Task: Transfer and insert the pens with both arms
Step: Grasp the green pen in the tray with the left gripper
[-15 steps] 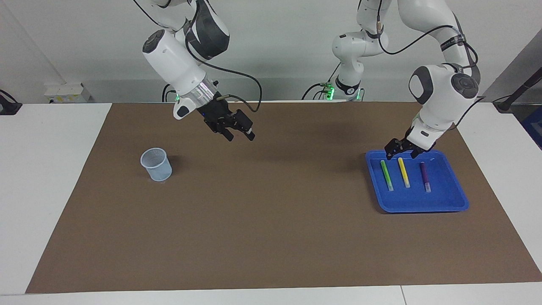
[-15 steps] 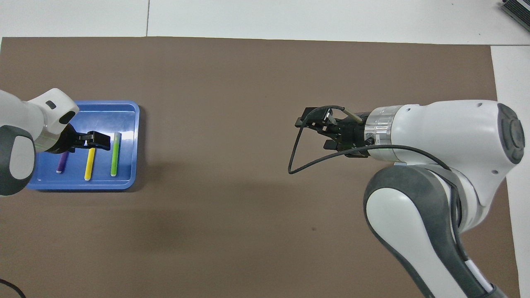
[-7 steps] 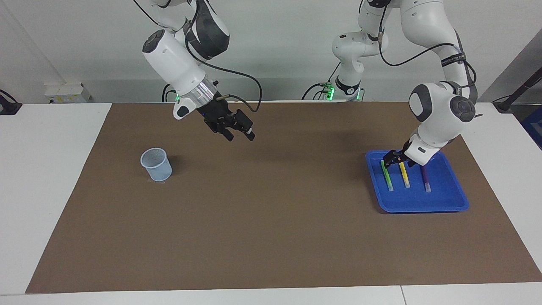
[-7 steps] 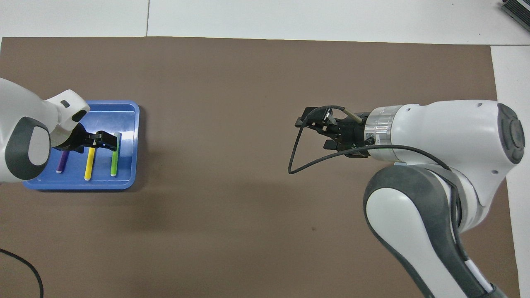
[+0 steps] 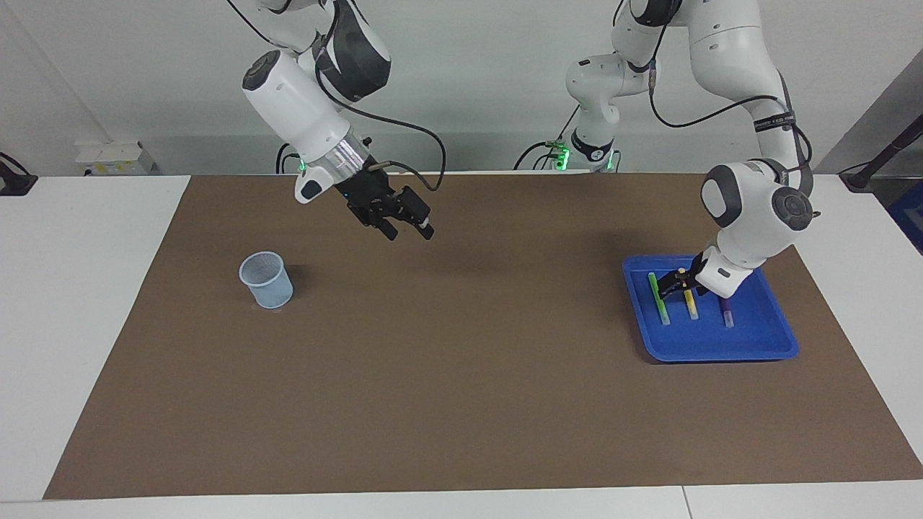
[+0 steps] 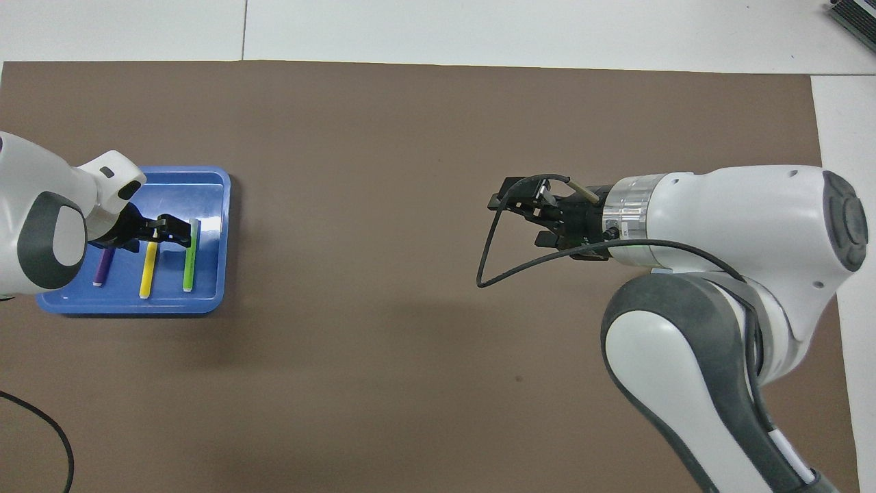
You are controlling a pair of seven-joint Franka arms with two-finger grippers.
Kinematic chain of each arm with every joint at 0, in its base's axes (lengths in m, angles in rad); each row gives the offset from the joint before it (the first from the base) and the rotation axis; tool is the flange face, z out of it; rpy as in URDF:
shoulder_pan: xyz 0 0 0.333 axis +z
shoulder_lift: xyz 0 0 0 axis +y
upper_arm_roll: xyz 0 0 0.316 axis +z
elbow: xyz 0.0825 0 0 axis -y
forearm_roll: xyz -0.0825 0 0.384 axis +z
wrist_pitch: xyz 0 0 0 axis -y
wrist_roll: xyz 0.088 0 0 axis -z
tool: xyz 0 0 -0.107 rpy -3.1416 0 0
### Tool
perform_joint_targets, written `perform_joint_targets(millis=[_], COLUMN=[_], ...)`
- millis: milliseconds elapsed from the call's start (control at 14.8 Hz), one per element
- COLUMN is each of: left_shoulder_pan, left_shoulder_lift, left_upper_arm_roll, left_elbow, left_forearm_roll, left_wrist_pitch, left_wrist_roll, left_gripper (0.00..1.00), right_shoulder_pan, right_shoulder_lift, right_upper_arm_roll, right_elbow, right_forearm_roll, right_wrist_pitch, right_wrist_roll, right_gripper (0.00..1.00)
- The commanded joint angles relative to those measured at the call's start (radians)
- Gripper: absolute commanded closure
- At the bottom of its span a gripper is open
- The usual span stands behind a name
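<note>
Hovering low over the blue tray (image 5: 757,344) at the right of the facing view, the left gripper (image 5: 678,283) stands open above the yellow pen (image 5: 691,307), between the green pen (image 5: 659,300) and purple pen (image 5: 727,315). Upper left, the right gripper (image 5: 408,229) waits open over the brown mat (image 5: 461,375), near the pale mesh cup (image 5: 266,280).

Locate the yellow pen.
The yellow pen lies in the blue tray at the left arm's end, between the green pen and purple pen.

Plain pale wall (image 5: 490,79), white table (image 5: 86,288), brown mat (image 5: 461,375)
</note>
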Motion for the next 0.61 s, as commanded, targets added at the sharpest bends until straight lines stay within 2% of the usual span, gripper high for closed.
perform_joint_targets(millis=[0, 405, 540], left_shoulder_pan=[-0.018, -0.041, -0.044], left_shoulder_lift=[0.023, 0.028, 0.03], left_upper_arm_roll=[-0.006, -0.006, -0.006], left_elbow=[-0.017, -0.03, -0.038], left_forearm_roll=[-0.019, -0.037, -0.037], left_wrist_pitch=[0.063, 0.083, 0.09], left_wrist_roll=[0.014, 0.018, 0.017], left_gripper=[0.0, 0.0, 0.1], right_shoulder_pan=[0.0, 0.0, 0.0], right_shoulder_lift=[-0.005, -0.003, -0.003], right_upper_arm_roll=[0.0, 0.0, 0.0], right_elbow=[-0.005, -0.005, -0.003], right_forearm_roll=[0.028, 0.028, 0.028], right_wrist_pitch=[0.016, 0.016, 0.016], right_wrist_roll=[0.011, 0.011, 0.011], right_gripper=[0.0, 0.0, 0.0])
